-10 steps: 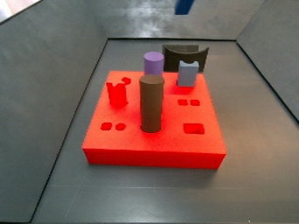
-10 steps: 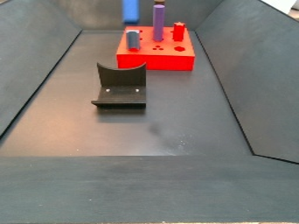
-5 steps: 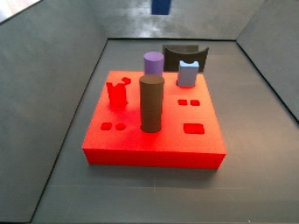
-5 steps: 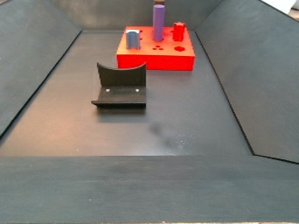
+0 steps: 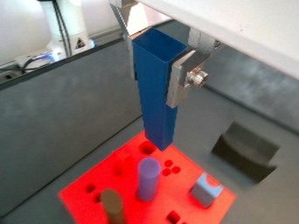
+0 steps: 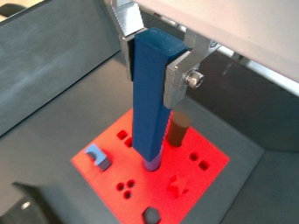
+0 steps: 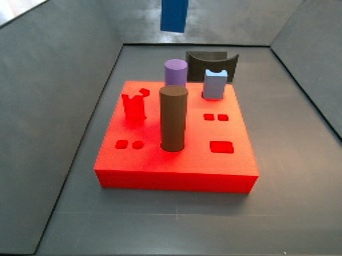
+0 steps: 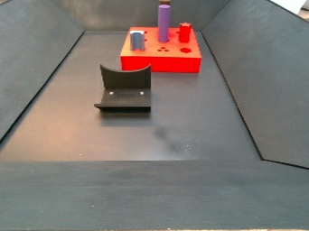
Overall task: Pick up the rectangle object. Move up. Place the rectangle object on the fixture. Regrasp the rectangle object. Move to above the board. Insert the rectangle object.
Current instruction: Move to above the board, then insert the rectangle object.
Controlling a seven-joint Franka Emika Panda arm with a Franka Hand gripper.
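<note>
My gripper [image 5: 156, 54] is shut on the rectangle object [image 5: 160, 92], a long saturated-blue square bar, and holds it upright by its upper end; both wrist views show this [image 6: 152, 96]. The silver fingers [image 6: 177, 77] press on two opposite faces. The bar hangs high above the red board [image 5: 103, 179], its lower end over the board's top [image 6: 187, 171]. In a side view only the bar's lower end [image 7: 174, 14] shows at the upper edge, above the board [image 7: 201, 160]; the gripper is out of frame there. The black fixture [image 7: 211, 65] stands behind the board [image 8: 125, 87].
On the board stand a brown cylinder [image 7: 173, 118], a purple cylinder [image 7: 175, 71], a pale lavender peg [image 7: 214, 85] and a small red peg [image 7: 134, 105]. Square and round holes [image 7: 222, 147] show in its top. Grey sloped walls [image 7: 60, 90] enclose the dark floor.
The blue bar has moved left along the upper edge of one side view and now shows slightly lower. It has left the other side view. The board's pieces have not moved.
</note>
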